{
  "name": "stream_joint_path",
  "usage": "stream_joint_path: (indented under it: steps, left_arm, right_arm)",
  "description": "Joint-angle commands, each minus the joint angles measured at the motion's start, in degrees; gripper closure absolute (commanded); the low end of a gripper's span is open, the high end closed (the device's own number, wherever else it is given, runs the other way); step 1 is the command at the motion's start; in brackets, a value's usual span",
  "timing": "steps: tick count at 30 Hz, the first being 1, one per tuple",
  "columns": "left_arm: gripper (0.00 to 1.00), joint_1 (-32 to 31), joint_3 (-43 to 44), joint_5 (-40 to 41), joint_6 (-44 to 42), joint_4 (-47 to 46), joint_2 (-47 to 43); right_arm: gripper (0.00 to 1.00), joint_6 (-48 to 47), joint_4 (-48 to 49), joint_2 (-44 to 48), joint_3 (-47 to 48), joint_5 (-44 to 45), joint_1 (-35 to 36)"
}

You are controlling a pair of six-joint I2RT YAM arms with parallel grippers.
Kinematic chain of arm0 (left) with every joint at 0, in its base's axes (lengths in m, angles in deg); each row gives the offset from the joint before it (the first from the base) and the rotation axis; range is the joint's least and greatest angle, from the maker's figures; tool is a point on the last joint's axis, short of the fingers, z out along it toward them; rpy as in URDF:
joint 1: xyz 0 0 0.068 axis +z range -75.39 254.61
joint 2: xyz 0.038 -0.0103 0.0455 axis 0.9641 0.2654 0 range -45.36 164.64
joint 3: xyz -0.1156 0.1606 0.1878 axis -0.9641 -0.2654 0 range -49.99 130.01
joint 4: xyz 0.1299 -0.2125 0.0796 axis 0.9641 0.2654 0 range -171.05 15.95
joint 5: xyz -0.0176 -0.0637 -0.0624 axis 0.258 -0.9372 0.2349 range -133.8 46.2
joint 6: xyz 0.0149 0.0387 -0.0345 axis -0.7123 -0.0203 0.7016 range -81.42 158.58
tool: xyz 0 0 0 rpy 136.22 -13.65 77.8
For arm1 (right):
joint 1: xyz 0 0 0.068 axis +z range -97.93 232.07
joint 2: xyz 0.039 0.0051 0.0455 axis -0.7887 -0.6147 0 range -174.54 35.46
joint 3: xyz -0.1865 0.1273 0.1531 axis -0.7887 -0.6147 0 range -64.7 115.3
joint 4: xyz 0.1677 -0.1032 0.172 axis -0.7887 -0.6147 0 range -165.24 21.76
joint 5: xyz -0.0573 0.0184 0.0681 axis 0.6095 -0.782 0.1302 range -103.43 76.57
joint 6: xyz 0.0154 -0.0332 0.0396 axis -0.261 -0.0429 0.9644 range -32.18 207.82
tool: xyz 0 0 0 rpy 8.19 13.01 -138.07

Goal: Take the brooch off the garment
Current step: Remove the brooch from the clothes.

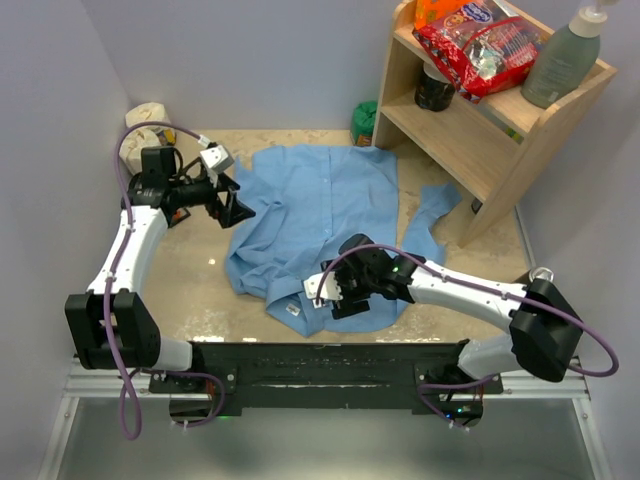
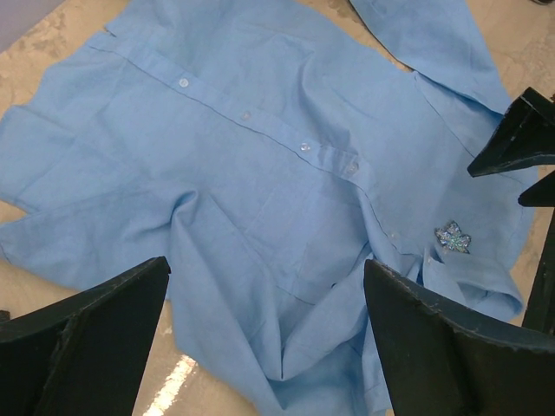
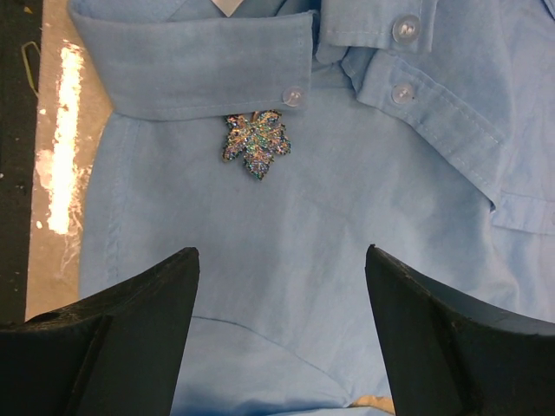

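Observation:
The light-blue shirt [image 1: 320,215] lies rumpled on the table, and it shows in the left wrist view [image 2: 260,173] and the right wrist view [image 3: 347,225]. The glittery leaf-shaped brooch [image 3: 256,143] is pinned just below the collar point and its button; it also shows in the left wrist view [image 2: 452,237]. My right gripper [image 3: 282,321] is open and empty, hovering over the cloth a short way from the brooch, near the shirt's collar end [image 1: 335,290]. My left gripper [image 1: 235,205] is open and empty over the shirt's left edge [image 2: 264,338].
A wooden shelf [image 1: 480,130] stands at the back right with a red snack bag [image 1: 480,45] and a grey-green bottle [image 1: 560,60]. A green object [image 1: 365,122] sits beside it. A pale roll [image 1: 150,118] stands at the back left. The tan tabletop [image 1: 195,280] lies bare left of the shirt.

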Motion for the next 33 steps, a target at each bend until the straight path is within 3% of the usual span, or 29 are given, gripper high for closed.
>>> stream_joint_path:
  steps: [1, 9, 19, 25, 33]
  left_arm:
    - [0.0, -0.4, -0.9, -1.4, 2.1, -3.3, -1.9]
    - [0.01, -0.6, -0.9, -1.6, 3.7, -4.7, -1.5]
    - [0.01, -0.6, -1.5, -1.1, 4.7, -5.5, -1.7]
    - [0.0, -0.6, -2.5, -0.6, 4.6, -6.1, -2.5]
    - [0.01, -0.6, -2.4, -1.3, 5.0, -6.5, -2.4]
  right_arm:
    - [0.21, -0.8, 4.8, 0.1, -1.6, 1.3, 0.2]
    - [0.26, -1.0, 2.2, -1.9, 1.1, -2.8, 1.2]
    - [0.29, -2.0, 2.8, -10.6, 4.9, 0.3, 8.2]
    - [0.33, -2.1, 6.1, -12.9, 4.8, 3.6, 8.2]
    - [0.36, -2.5, 3.6, -10.8, 8.6, 2.5, 6.6]
